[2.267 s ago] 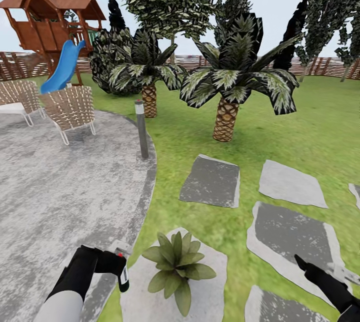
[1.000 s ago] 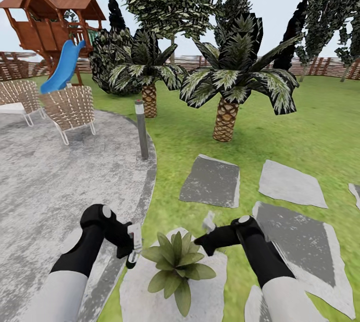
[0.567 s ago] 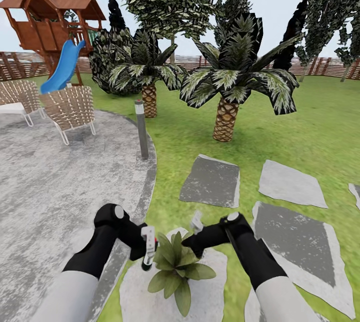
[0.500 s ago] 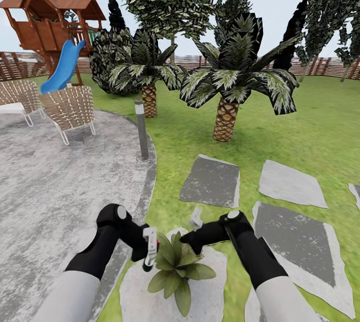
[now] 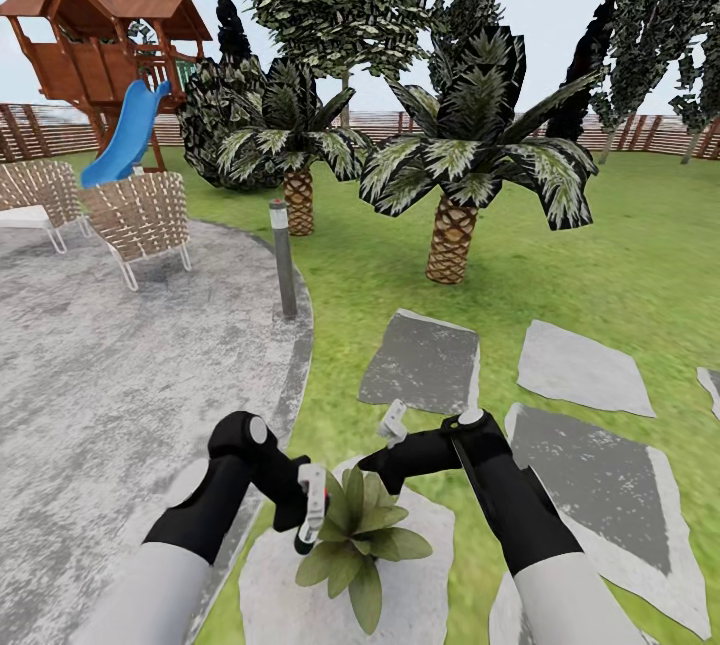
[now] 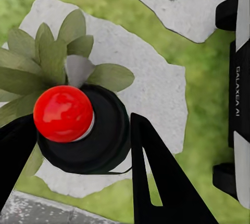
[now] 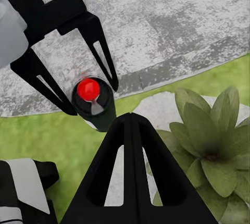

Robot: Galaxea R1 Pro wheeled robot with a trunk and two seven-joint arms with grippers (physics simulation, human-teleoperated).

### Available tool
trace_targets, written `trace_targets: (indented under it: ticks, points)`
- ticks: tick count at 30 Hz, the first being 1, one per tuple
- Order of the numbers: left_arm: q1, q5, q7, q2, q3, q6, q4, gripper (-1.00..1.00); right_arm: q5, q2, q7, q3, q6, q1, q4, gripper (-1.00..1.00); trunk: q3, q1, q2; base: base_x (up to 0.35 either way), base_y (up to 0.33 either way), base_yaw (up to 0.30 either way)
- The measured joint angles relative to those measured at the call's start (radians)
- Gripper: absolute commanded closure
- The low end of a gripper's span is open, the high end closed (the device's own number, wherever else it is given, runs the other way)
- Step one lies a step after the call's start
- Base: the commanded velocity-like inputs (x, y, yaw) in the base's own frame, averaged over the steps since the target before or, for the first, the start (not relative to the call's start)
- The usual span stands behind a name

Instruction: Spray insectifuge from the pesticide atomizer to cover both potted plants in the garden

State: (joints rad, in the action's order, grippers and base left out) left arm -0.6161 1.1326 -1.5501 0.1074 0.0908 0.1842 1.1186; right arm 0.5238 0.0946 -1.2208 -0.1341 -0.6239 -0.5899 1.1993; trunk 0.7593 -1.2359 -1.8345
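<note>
Because the spray must land on the leaves, the left gripper (image 5: 303, 508), its fingers clamped on the pesticide atomizer (image 5: 314, 510), holds the bottle just beside the potted plant (image 5: 356, 537), which stands on a stepping stone (image 5: 420, 580). Across the rosette, the right gripper (image 7: 131, 159) hovers with fingers pressed together, holding nothing.

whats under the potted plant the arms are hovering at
The potted plant sits on a pale stepping stone set in the lawn. Its leaves cover the pot and the stone directly beneath, so neither can be seen there.
</note>
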Motion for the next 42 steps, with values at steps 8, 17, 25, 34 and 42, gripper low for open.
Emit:
trace_targets:
  ticks: [8,17,25,34,42]
  points:
    - [0.000,-0.002,0.003,0.040,0.005,0.001,0.002,1.00,-0.002,0.000,0.000,-0.054,0.000,0.000,0.000,1.00,0.000,0.000,0.000,0.000,0.000,0.000]
    - [0.000,-0.002,0.002,0.041,0.005,0.002,0.007,1.00,-0.003,0.000,0.001,-0.072,0.000,0.000,0.000,1.00,0.000,0.000,0.000,0.000,0.000,0.000]
    - [0.000,-0.010,0.002,0.057,0.005,0.002,0.009,1.00,-0.003,0.000,0.001,-0.072,0.001,0.000,0.000,1.00,0.000,0.000,0.000,0.000,0.000,0.000]
    - [0.000,-0.052,0.000,0.061,0.006,0.002,0.011,1.00,-0.003,0.000,0.002,-0.072,0.001,0.000,0.000,1.00,0.000,0.000,0.000,0.000,0.000,0.000]
    - [-0.002,-0.053,-0.001,0.061,0.006,0.003,0.024,1.00,-0.003,0.000,0.001,-0.072,0.001,0.000,0.000,1.00,0.000,0.000,0.000,0.000,0.000,0.000]
